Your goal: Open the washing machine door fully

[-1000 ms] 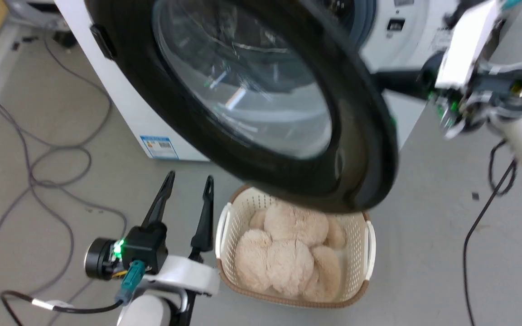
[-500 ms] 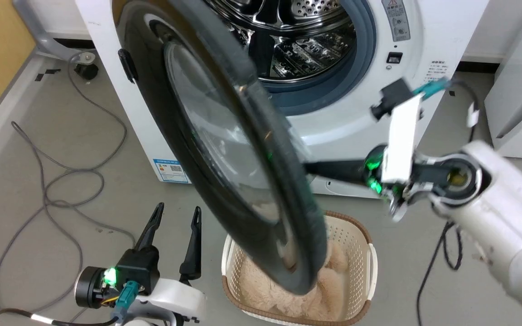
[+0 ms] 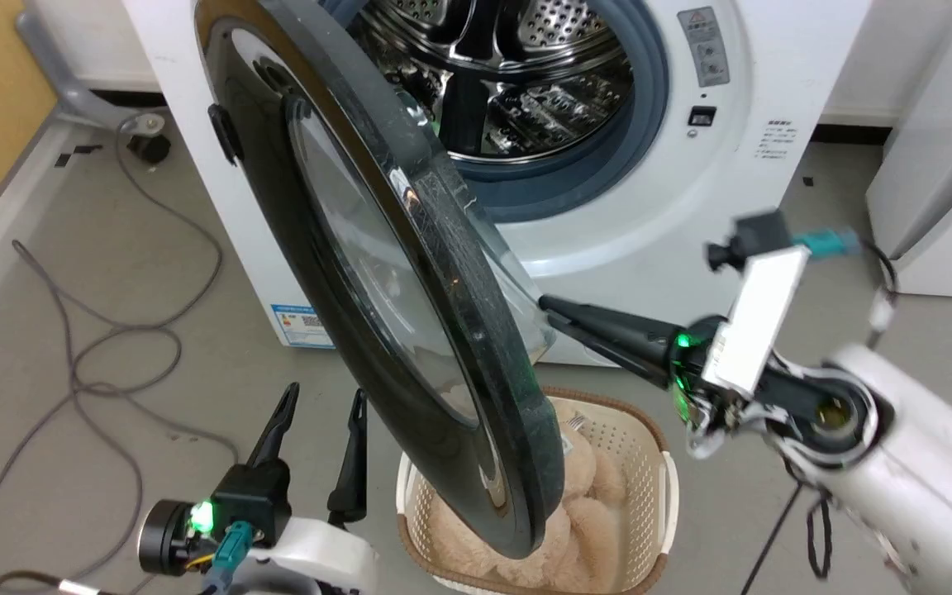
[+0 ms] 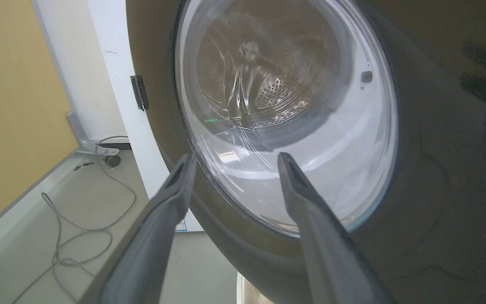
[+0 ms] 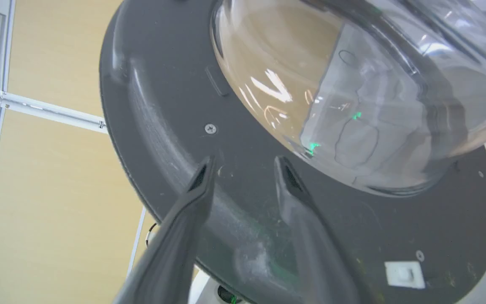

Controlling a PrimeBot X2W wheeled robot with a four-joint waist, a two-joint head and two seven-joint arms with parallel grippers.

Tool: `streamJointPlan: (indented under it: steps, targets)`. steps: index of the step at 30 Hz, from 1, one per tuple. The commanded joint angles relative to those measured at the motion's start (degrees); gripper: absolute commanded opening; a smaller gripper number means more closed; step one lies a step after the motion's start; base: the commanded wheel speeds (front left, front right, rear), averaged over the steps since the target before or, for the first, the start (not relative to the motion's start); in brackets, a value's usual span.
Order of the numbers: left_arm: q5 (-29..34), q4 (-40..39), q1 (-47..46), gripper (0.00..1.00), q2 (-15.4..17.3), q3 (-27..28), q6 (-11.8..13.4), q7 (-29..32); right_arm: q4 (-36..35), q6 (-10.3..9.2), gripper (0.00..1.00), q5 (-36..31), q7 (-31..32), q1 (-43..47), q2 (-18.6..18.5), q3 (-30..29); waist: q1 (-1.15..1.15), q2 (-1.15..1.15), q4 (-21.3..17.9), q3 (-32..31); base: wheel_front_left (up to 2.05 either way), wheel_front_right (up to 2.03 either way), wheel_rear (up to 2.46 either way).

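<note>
The fingers of the right gripper [image 5: 245, 164] are a little apart and hold nothing, their tips at the flat grey inner ring of the washing machine door [image 3: 459, 330], pointing toward 9 o'clock in the head view. The door stands about half open, edge-on from 11 to 6 o'clock, hinged at the left of the washing machine [image 3: 649, 248]. The left gripper [image 3: 323, 397], at 7 o'clock, is spread and empty. The door looks rigid and free-swinging, with slippery glass, so push the ring near its free edge (not the bowl).

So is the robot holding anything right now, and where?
Nothing is held. The left gripper is open beside the door; the right gripper, also open, has its tips at the door's inner face.
</note>
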Motion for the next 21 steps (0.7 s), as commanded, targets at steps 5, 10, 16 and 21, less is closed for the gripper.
streamJointPlan:
  steps: [5,10,16,21]
  targets:
    - [-0.5,0.1,1.9,1.0,0.7,0.2,0.5,0.4,-6.5,0.06,1.0,-0.3,-10.5,9.9,-2.3,-4.0,0.01,0.0,-1.5,-1.0,0.0,0.0,0.0]
    - [-0.7,0.3,2.4,1.0,1.1,0.2,0.7,0.6,-10.8,0.06,1.0,-3.3,-21.3,18.9,-5.0,-7.0,0.01,0.0,-2.5,-1.3,0.0,0.0,0.0]
    - [-1.1,0.7,2.7,1.0,1.1,0.1,0.9,0.5,-10.5,0.06,1.0,-7.2,-33.5,26.8,-7.8,-7.6,0.01,0.0,-3.2,-2.0,0.0,0.0,0.0]
    - [-1.6,1.2,3.4,1.0,1.2,0.1,1.2,0.4,-1.8,0.06,1.0,-15.6,-37.7,33.4,-9.8,-11.1,0.01,0.0,-4.2,-3.2,0.0,0.0,0.0]
